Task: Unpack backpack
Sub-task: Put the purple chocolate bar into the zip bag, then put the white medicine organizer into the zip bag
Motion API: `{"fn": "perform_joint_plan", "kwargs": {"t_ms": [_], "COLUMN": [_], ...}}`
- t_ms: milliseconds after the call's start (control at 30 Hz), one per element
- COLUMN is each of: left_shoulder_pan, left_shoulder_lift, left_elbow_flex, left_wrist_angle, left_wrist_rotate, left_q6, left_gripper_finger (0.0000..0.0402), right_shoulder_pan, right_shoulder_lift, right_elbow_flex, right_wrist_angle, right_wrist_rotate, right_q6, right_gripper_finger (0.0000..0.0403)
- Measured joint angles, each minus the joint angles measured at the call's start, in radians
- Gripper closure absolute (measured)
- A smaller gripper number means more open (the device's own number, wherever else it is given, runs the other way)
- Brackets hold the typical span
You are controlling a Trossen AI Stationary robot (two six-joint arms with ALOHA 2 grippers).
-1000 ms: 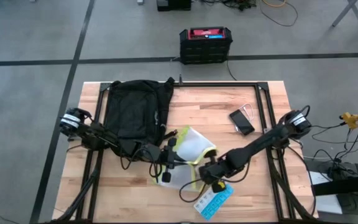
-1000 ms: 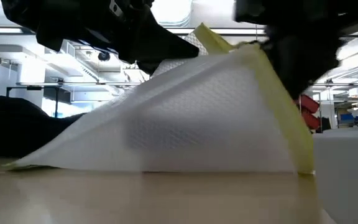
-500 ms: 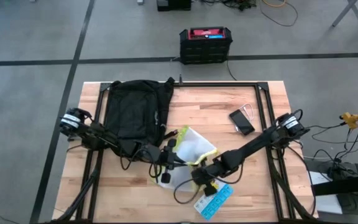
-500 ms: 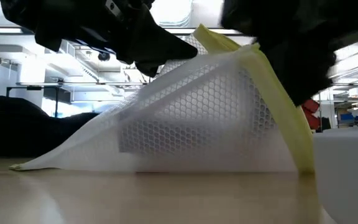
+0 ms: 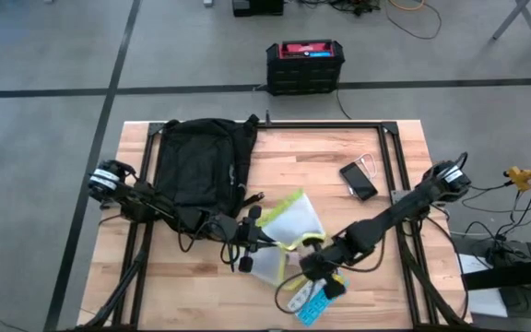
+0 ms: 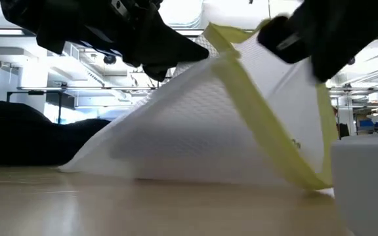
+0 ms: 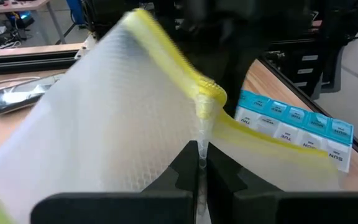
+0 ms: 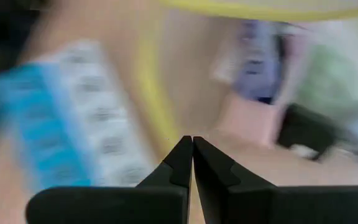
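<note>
The black backpack (image 5: 196,166) lies flat at the table's far left. A translucent white mesh pouch (image 5: 287,221) with yellow trim (image 6: 254,111) stands tent-like mid-table, its lower edge on the wood. My left gripper (image 5: 252,238) is shut on the pouch's left side. My right gripper (image 5: 313,267) is shut at the pouch's near right end, above a blue pill organizer (image 5: 316,300). My left gripper pinches a thin edge of the pouch (image 7: 201,155) between its two fingers, just below the yellow trim, coming level from the table's left. The pouch rises from the fingers, its lower edge on the table. My right gripper is shut on nothing, above the pouch's open end.
A phone (image 5: 359,180) and a wire loop lie at the far right of the table. The pill organizer (image 7: 297,127) lies near the front edge. A black-and-red box (image 5: 305,66) stands on the floor beyond the table.
My right gripper has gone toward the table's left and then back right and nearer the front edge, rising. The pouch's yellow-trimmed end has parted: the yellow edge now slants down to the table and a white layer stands raised behind it. The left gripper has kept still.
</note>
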Motion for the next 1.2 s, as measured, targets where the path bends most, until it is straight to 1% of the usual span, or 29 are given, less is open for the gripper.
{"fn": "perform_joint_plan", "kwargs": {"t_ms": [100,200,400,500,567,667,733,833,967,1100,1200], "left_shoulder_pan": [0.000,0.000,0.000,0.000,0.000,0.000,0.000,0.000,0.000,0.003,0.003], "left_shoulder_lift": [0.000,0.000,0.000,0.000,0.000,0.010,0.027,0.061,0.094,0.099,0.099], "left_elbow_flex": [0.000,0.000,0.000,0.000,0.000,0.000,0.000,0.001,0.001,0.001,0.001], "left_wrist_angle": [0.006,0.009,0.009,0.010,0.011,0.020,0.033,0.043,0.036,0.036,0.036], "left_wrist_rotate": [0.000,-0.001,-0.002,-0.002,-0.008,-0.011,-0.023,-0.069,-0.142,-0.174,-0.208], "left_q6": [0.000,-0.009,-0.050,-0.054,-0.067,-0.103,-0.125,-0.178,-0.229,-0.253,-0.266], "left_gripper_finger": [0.0402,0.0402,0.0402,0.0402,0.0402,0.0402,0.0402,0.0402,0.0402,0.0402,0.0402], "right_shoulder_pan": [0.002,-0.012,-0.013,-0.013,-0.016,-0.018,-0.021,-0.020,-0.024,-0.024,-0.024], "right_shoulder_lift": [0.003,0.028,0.073,0.081,0.088,0.100,0.113,0.141,0.164,0.167,0.167], "right_elbow_flex": [0.000,-0.001,-0.002,-0.002,-0.002,-0.002,-0.002,-0.002,-0.002,-0.002,-0.002], "right_wrist_angle": [-0.001,0.002,0.002,0.006,0.008,0.016,0.035,0.064,0.070,0.096,0.098], "right_wrist_rotate": [-0.092,-0.144,-0.157,-0.156,-0.150,-0.163,-0.200,-0.262,-0.317,-0.322,-0.322], "right_q6": [0.000,0.005,-0.005,-0.054,-0.072,-0.073,-0.073,-0.070,-0.061,-0.061,-0.060], "right_gripper_finger": [0.0375,0.0326,0.0218,0.0183,0.0169,0.0162,0.0163,0.0173,0.0193,0.0219,0.0252]}}
